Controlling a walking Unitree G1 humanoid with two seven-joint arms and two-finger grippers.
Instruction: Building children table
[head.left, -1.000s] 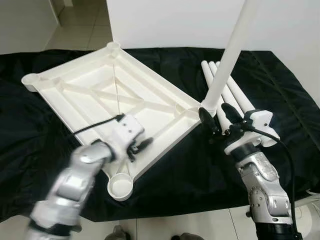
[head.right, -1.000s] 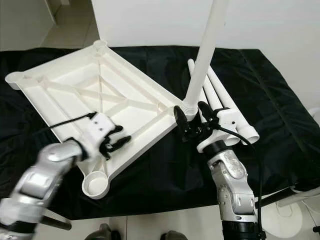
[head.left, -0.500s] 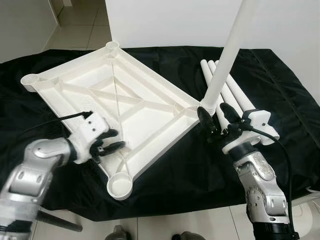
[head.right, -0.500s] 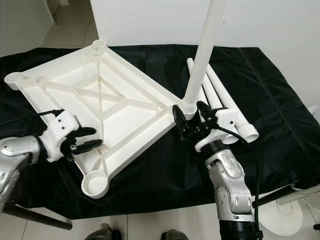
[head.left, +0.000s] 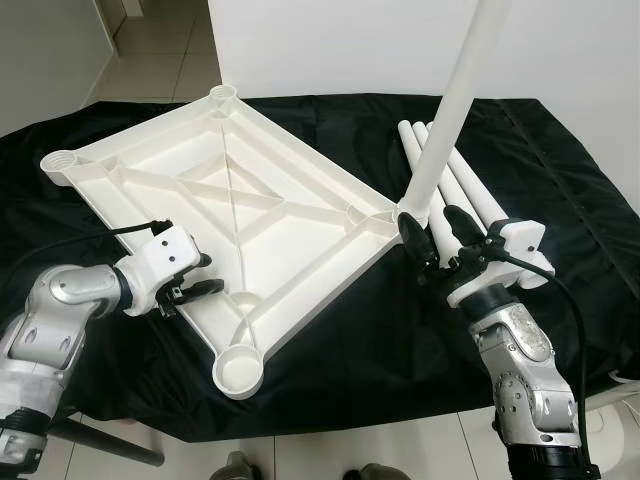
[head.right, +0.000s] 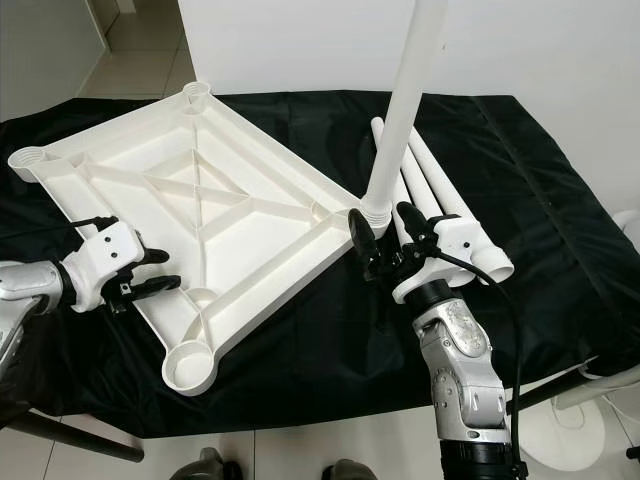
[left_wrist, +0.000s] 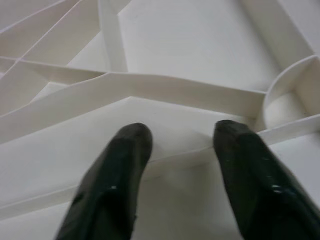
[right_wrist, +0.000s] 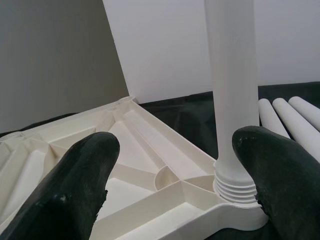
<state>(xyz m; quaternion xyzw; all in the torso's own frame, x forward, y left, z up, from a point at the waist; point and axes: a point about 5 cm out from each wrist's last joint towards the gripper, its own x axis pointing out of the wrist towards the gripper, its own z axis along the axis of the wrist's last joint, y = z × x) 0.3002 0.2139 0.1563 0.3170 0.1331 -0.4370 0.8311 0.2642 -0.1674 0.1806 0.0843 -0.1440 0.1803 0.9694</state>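
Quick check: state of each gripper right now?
Left gripper: open, empty, at the tabletop's edge.
Right gripper: open, beside the upright leg, not gripping.

Home room: tiled floor (head.left: 160, 45), white walls (head.left: 330, 45).

White tabletop panel (head.left: 250, 215) and white legs (head.left: 470, 190) are being shown on a black cloth (head.left: 560, 180); black-fingered grippers are being carried on silver arms.

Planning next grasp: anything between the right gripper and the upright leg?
Nothing visible. The right gripper is open just in front of the upright leg standing in the tabletop corner socket, with clear space between.
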